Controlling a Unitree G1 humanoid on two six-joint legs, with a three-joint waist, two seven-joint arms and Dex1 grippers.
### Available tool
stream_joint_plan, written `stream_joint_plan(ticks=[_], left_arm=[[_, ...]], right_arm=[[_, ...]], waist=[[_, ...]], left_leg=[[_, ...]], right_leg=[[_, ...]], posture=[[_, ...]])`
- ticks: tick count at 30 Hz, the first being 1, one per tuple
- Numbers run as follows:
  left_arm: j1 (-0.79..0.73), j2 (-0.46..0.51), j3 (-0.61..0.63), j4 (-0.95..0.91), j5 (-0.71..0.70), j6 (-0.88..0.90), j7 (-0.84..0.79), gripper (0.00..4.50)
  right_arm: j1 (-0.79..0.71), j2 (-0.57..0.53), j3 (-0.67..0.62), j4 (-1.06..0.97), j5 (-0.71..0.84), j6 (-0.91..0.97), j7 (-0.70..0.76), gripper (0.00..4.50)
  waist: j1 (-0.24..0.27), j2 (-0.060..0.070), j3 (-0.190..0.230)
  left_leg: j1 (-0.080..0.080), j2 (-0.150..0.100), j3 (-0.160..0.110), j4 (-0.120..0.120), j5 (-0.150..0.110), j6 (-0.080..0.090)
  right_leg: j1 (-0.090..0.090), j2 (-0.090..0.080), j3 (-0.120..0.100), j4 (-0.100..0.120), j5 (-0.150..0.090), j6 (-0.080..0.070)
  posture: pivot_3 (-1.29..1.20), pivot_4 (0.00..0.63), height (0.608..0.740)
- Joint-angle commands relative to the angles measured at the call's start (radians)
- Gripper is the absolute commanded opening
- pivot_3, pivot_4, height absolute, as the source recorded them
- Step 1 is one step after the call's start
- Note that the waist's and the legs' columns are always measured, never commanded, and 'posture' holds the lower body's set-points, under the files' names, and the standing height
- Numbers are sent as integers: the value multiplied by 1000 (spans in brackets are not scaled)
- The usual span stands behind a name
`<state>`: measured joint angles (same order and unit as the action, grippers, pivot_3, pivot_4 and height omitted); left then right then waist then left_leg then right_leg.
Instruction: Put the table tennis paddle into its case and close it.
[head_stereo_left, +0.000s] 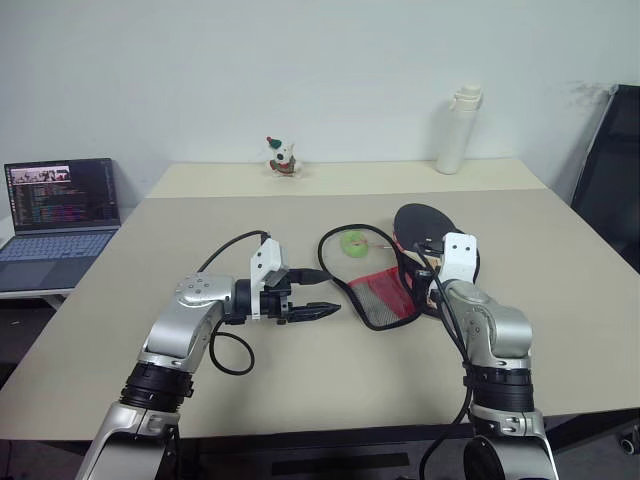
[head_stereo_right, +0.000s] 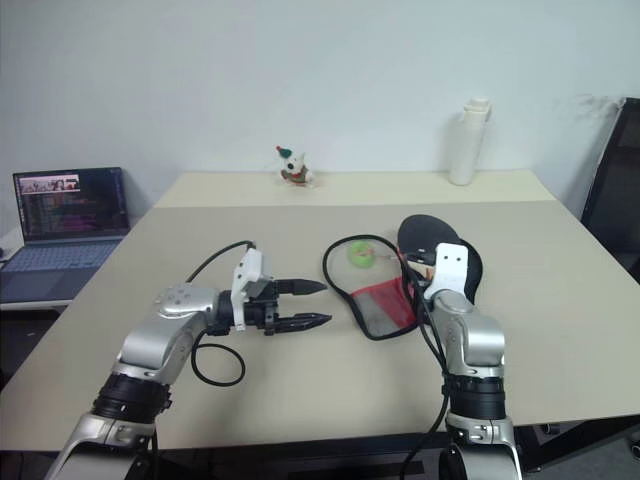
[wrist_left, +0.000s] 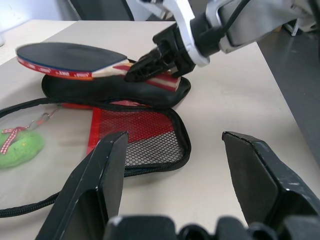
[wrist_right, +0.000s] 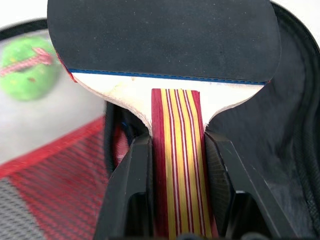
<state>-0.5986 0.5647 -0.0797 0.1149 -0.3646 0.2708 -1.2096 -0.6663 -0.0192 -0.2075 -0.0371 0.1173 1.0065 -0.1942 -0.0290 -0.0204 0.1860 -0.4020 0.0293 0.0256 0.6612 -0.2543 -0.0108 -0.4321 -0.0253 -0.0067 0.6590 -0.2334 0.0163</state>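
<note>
While the right gripper clamps the table tennis paddle by its handle, blade aimed at tabletop's far edge, long axis near-to-far, just above the unzipped case right of centre, the left gripper hangs w/ fingers apart, holding nothing.

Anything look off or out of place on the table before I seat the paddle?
Nothing is damaged or spilled. The case lies unzipped, its red mesh flap folded out flat toward the left claw. The right claw holds the table tennis paddle by its handle, over the open case. A green fuzzy tag rests beside the zipper loop.
</note>
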Motion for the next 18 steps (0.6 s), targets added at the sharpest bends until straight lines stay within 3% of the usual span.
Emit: stream_joint_plan(ticks=[1,17,18], left_arm=[[-4,14,16,-35,-1,-18,3,3277],[0,10,14,-37,0,-21,7,3277],[0,10,14,-36,0,-21,8,3277]], right_arm=[[-10,-25,-1,4,-15,-73,6,1046],[10,-20,2,62,-23,-89,-1,1046],[11,-17,-7,61,-22,-99,-9,1396]], waist=[[-1,0,0],[-4,0,0],[-4,0,0]], left_leg=[[0,0,0,0,0,0],[0,0,0,0,0,0],[0,0,0,0,0,0]], right_leg=[[0,0,0,0,0,0],[-2,2,1,1,0,1],[-2,2,1,1,0,1]], posture=[[0,150,740],[0,150,740],[0,150,740]])
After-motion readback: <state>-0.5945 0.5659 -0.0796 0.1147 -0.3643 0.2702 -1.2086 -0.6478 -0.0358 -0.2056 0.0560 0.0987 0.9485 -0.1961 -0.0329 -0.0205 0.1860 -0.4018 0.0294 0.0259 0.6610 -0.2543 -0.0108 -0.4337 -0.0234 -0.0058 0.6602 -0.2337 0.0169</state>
